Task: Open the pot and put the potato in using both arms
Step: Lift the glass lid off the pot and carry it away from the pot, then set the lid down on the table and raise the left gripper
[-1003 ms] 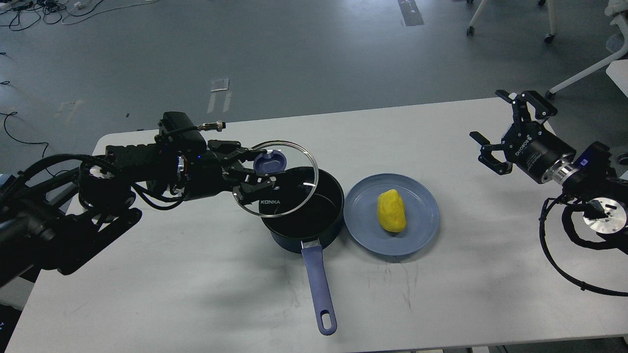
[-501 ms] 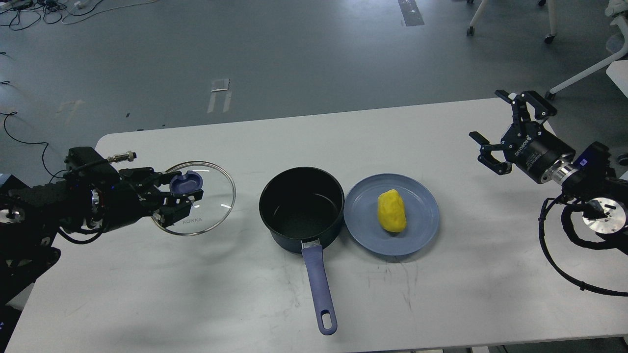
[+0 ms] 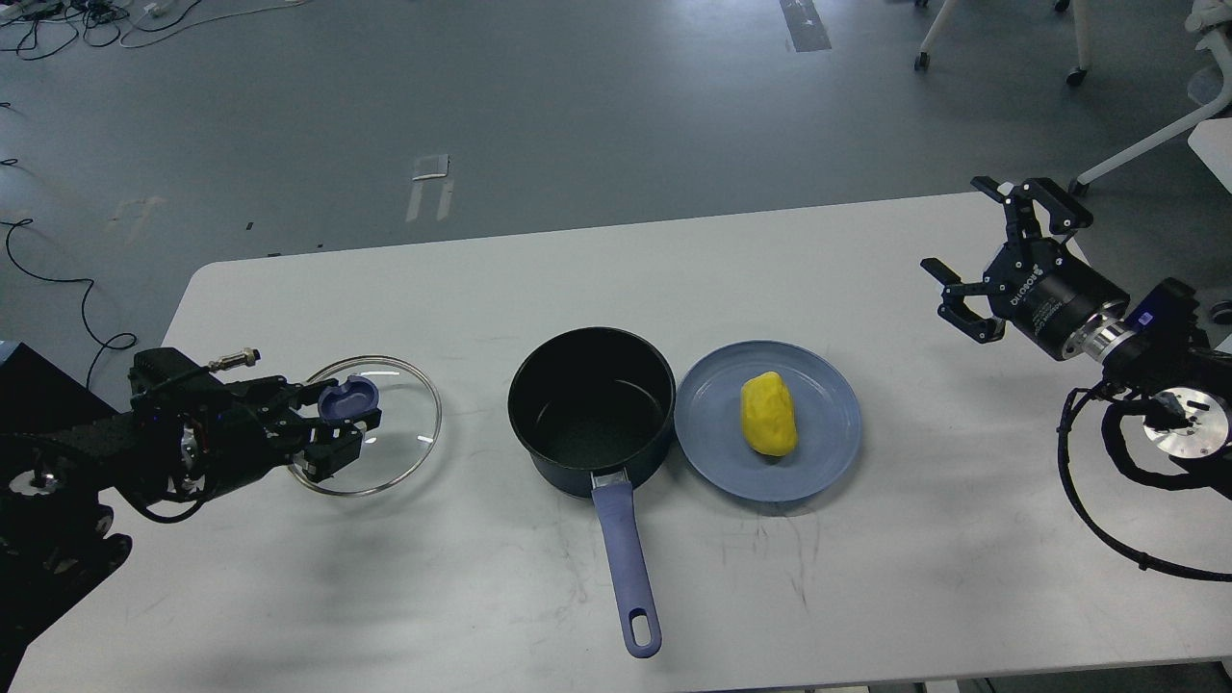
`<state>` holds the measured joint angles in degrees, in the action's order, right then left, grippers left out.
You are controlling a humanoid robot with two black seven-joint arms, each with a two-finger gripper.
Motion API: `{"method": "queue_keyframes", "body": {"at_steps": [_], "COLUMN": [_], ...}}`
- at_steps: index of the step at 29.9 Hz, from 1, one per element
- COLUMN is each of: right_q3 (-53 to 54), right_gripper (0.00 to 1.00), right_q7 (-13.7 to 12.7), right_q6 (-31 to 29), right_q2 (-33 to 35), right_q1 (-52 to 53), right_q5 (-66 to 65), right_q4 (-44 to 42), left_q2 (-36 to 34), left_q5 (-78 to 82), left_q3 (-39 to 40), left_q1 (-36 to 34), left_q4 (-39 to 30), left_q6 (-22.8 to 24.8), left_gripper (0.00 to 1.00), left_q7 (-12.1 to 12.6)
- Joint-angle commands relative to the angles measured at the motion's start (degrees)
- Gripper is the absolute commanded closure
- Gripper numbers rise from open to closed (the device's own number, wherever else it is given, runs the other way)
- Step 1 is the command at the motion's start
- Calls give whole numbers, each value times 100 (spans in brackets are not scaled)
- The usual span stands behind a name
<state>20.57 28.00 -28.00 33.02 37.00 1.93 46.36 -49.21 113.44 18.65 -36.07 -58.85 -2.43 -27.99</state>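
Observation:
A dark blue pot (image 3: 591, 409) stands open at the table's middle, its blue handle (image 3: 626, 568) pointing toward me. A yellow potato (image 3: 768, 414) lies on a blue plate (image 3: 828, 452) just right of the pot. My left gripper (image 3: 342, 423) is shut on the blue knob of the glass lid (image 3: 399, 433), which sits low at the table, left of the pot. My right gripper (image 3: 967, 255) is open and empty at the far right, well apart from the potato.
The white table (image 3: 866, 577) ends close behind the pot and at the front. Chair legs and a white desk corner (image 3: 1208, 144) stand on the floor at the back right. Cables lie on the floor at the far left.
My left arm carried the lid from over the pot leftward and down to the table's left side. The pot now stands open. The right arm has not moved.

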Motion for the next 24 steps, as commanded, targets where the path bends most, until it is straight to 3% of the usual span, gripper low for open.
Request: {"method": "queue_keyframes", "body": {"at_steps": [1,9,11,13,14,16,24], "right_q3": [-1,-1,-1,-1,-1,-1,17], "right_gripper": [0,0,0,0,0,0,0], "right_q7": [0,0,0,0,0,0,0], "right_q6": [0,0,0,0,0,0,0], "right_q2": [-6,-6,-6,-6,-6,2,292], "right_q1": [0,0,0,0,0,9,35], "right_q5": [0,0,0,0,0,0,0], "right_q4": [-4,-4,-4,-4,-4,-4,232], "left_q2": [96,228,228,228,228,219,44], "left_q5": [2,-15,-77,-252,-253,-471,-1576], "left_q3": [-2,-2,-2,-11,-11,-19,7], "left_q1": [108,267,276,293,293,311,31], "left_q4": [233,515,524,524,524,515,182], "left_q6": [-109,-285,-285,-285,-285,-285,-197], "left_gripper": [57,49,41,19,19,4,2], "left_q7": [-1,-1,-1,-1,-1,-1,-1]}}
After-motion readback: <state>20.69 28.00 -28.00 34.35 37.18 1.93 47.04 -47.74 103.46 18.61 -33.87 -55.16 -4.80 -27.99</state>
